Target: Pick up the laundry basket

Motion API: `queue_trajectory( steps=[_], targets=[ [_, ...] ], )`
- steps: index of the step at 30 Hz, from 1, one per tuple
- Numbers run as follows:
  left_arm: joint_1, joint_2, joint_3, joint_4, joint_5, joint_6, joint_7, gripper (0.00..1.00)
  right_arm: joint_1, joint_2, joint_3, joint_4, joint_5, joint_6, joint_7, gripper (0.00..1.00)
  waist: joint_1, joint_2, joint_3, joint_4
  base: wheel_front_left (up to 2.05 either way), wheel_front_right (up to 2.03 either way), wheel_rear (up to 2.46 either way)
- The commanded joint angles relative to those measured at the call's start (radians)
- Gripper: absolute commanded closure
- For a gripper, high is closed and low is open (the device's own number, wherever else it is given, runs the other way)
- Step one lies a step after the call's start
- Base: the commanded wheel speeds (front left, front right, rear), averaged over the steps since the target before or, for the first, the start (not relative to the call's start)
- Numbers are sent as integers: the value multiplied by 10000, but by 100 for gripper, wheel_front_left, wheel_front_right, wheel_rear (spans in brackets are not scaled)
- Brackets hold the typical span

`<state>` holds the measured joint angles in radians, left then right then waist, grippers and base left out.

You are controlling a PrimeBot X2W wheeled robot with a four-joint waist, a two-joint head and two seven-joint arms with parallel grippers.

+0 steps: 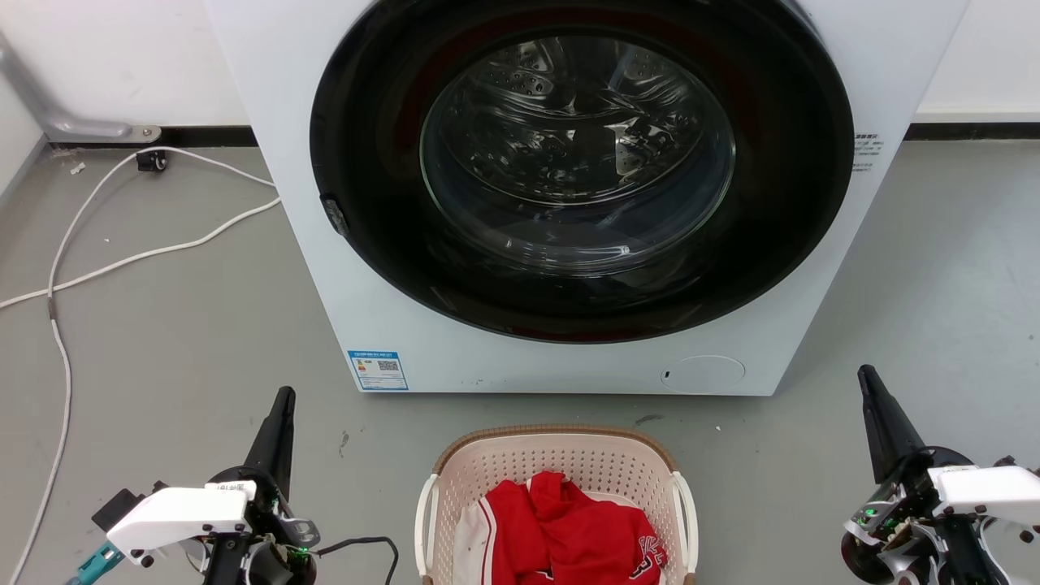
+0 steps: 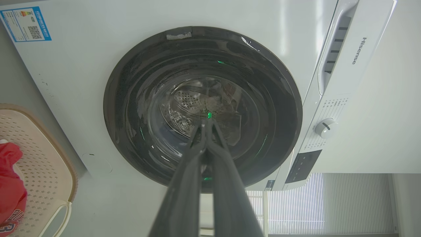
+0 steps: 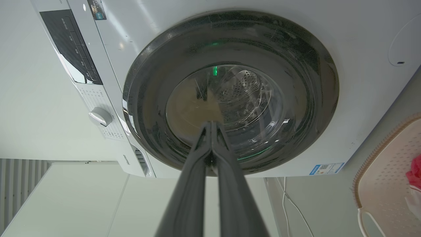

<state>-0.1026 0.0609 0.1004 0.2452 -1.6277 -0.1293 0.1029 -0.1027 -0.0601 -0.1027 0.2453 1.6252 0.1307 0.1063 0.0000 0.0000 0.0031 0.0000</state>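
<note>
Currently approach step, nothing grasped; basket (image 1: 561,457) sits on floor before washer (image 1: 272,106), between left gripper (image 1: 283,400) and right gripper (image 1: 868,380); both fingers together, empty; you need them apart, lowered to side handles (image 1: 422,520).

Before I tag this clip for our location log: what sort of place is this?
Probably a laundry area: a white Hisense front-loading washing machine stands on the grey floor, and the laundry basket holding a red jersey sits before it.
</note>
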Motion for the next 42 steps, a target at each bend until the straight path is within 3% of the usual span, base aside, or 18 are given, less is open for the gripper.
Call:
queue_trajectory(
  steps=[1, 30, 31, 42],
  targets=[
    [-103, -12, 27, 14, 69, -37, 34, 100, -102, 28, -16, 6, -69, 0, 15, 100, 0, 0, 0, 0, 0, 0, 0],
    [-109, -43, 75, 16, 97, -37, 67, 100, -107, 59, -55, 8, -81, 0, 59, 100, 0, 0, 0, 0, 0, 0, 0],
    [-2, -35, 46, 0, 57, 0, 38, 0, -2, 23, -39, 0, -59, 0, 13, 0, 0, 0, 0, 0, 0, 0, 0],
    [372, -95, -18, -19, 348, 3, -354, 0, 399, 53, 101, -105, -214, -1, -390, 0, 0, 0, 3, -8, 0, 0, 0]
  ],
)
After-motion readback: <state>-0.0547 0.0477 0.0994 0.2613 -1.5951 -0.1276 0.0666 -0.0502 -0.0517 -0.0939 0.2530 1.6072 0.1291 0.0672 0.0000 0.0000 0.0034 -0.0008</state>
